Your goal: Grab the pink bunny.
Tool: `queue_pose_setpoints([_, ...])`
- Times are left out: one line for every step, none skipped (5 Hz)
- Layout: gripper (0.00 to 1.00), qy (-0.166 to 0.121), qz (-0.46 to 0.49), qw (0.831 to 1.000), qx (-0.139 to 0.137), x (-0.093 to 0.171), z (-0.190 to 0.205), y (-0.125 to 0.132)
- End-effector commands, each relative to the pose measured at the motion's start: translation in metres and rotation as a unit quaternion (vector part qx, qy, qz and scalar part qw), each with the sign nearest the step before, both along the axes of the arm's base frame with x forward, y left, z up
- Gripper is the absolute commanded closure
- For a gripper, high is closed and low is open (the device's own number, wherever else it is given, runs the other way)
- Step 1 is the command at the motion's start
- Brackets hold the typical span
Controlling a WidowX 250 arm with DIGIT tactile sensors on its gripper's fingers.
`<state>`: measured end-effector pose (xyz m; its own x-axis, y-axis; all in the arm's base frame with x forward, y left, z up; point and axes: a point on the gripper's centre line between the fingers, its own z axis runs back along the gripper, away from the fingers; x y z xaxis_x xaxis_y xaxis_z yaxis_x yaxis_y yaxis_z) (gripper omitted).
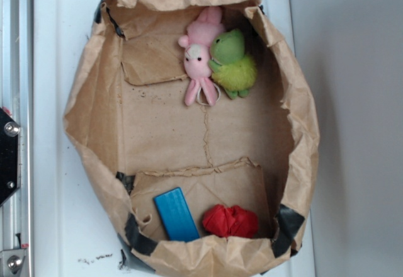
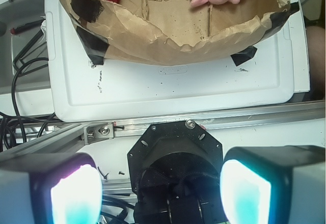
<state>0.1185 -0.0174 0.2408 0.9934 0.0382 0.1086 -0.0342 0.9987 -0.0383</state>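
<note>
Pink bunny lying lengthwise against green frog plush at far end of paper bag, ears toward bag's middle; gripper jaws wide apart, empty, outside bag.

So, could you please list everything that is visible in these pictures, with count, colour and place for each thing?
pink bunny: 1, pale pink with a white face, far end of the bag, touching the frog plush
frog plush: 1, fuzzy green, right beside the bunny
cloth ball: 1, red, near end of the bag
flat block: 1, blue, left of the cloth ball
paper bag: 1, brown, rolled open, black tape at corners, lying on the tray
tray: 1, white, under the bag
rail: 1, silver metal, along the tray's edge
cables: several, black, beside the tray in the wrist view
gripper: 1, glowing fingers set wide apart, outside the bag, holding nothing
</note>
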Motion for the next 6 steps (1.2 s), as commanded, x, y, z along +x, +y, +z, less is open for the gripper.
queue_pose_setpoints([0.0,0.0,0.0,1.0,0.0,0.0,0.0,0.0])
queue_pose_setpoints([0.0,-0.009,0.085,0.996,0.014,0.046,-0.029,-0.013])
queue_pose_setpoints([0.0,-0.006,0.148,0.989,0.016,0.073,-0.057,-0.01])
queue_pose_setpoints([0.0,-0.007,0.231,0.973,-0.014,0.092,-0.079,0.002])
queue_pose_setpoints([0.0,-0.016,0.346,0.936,-0.068,0.115,-0.095,0.027])
queue_pose_setpoints([0.0,-0.026,0.386,0.917,-0.096,0.133,-0.094,0.048])
